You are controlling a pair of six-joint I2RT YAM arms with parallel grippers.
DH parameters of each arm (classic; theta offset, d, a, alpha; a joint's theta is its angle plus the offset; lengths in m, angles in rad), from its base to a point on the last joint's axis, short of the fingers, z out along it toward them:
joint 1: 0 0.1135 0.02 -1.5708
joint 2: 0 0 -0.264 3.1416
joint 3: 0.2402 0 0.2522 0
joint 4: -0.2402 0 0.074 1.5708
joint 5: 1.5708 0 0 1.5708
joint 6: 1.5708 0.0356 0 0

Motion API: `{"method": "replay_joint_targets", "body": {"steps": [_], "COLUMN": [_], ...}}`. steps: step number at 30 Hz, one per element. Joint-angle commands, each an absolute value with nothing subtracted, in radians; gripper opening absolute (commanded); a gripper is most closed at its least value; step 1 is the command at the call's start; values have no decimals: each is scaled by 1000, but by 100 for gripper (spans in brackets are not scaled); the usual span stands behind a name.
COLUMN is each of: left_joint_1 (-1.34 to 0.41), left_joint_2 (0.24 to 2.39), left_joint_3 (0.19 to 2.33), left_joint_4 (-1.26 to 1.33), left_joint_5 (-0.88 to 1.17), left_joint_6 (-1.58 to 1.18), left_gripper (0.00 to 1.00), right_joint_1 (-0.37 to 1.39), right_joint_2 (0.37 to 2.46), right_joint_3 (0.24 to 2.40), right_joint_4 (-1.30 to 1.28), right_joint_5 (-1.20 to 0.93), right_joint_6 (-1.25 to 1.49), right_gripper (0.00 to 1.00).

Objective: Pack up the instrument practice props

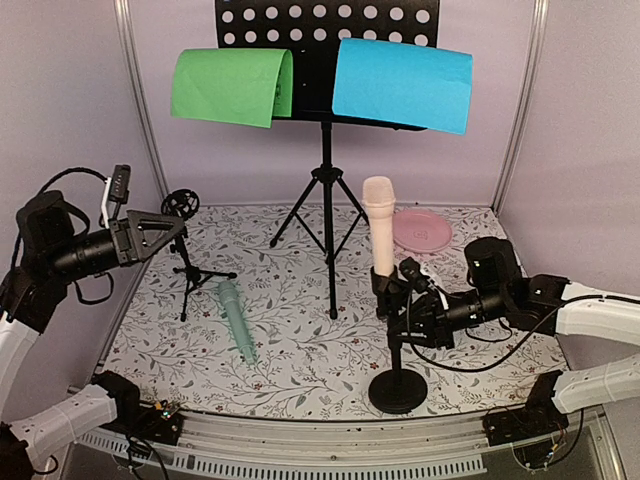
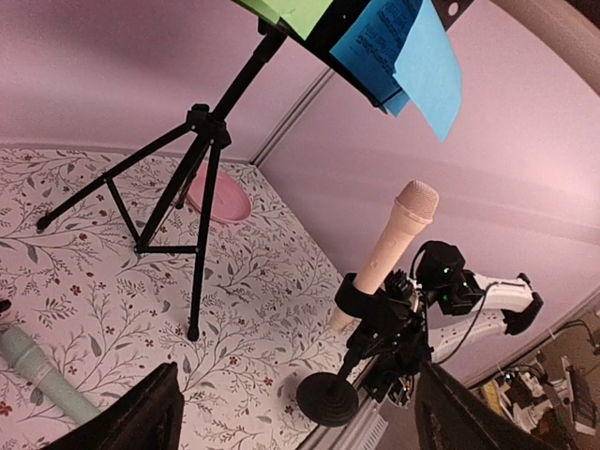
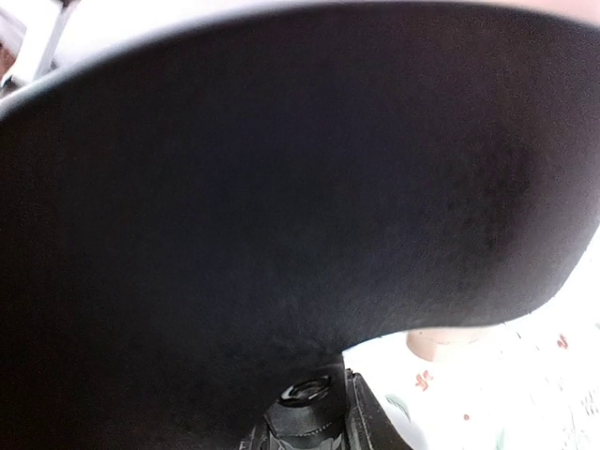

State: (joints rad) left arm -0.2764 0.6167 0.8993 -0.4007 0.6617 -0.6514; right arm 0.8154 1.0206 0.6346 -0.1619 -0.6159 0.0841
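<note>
Right wrist view: dark blurred surface (image 3: pixel 281 187) fills the frame. Extended right gripper (image 1: pixel 405 318) pinches the round-based black microphone stand (image 1: pixel 397 390); raised left gripper (image 2: pixel 300 427) is spread.

You have a floral-print table (image 1: pixel 300 350). The music rack (image 1: pixel 325 200) stands on tripod legs near the middle of the far edge, and the pink plate (image 1: pixel 422 230) lies toward the far right corner. The mint microphone (image 1: pixel 236 318) lies flat left of centre, just beside the tripod mic support (image 1: pixel 188 270). The round-base mic support (image 1: pixel 398 388) stands by the near edge.
</note>
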Motion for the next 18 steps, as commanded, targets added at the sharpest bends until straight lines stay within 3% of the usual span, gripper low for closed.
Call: {"method": "replay_joint_targets", "body": {"steps": [1, 5, 8, 11, 18], "left_joint_1": [-464, -630, -754, -918, -1059], "left_joint_2": [685, 769, 823, 882, 992], "left_joint_3": [895, 897, 893, 904, 900], "left_joint_4": [-350, -284, -197, -163, 1], "left_joint_5": [464, 317, 207, 19, -28], "left_joint_6": [-633, -616, -607, -564, -465], "left_gripper": [86, 87, 97, 99, 99], "right_joint_1": [937, 982, 1012, 1029, 1043], "right_joint_2": [1141, 1237, 1279, 1316, 1343], "right_joint_3": [791, 862, 907, 940, 965], "right_joint_4": [-93, -89, -85, -86, -103], "right_joint_5": [-572, -569, -571, -585, -583], "right_joint_6": [-42, -54, -82, -92, -121], "right_gripper": [10, 10, 10, 10, 9]}}
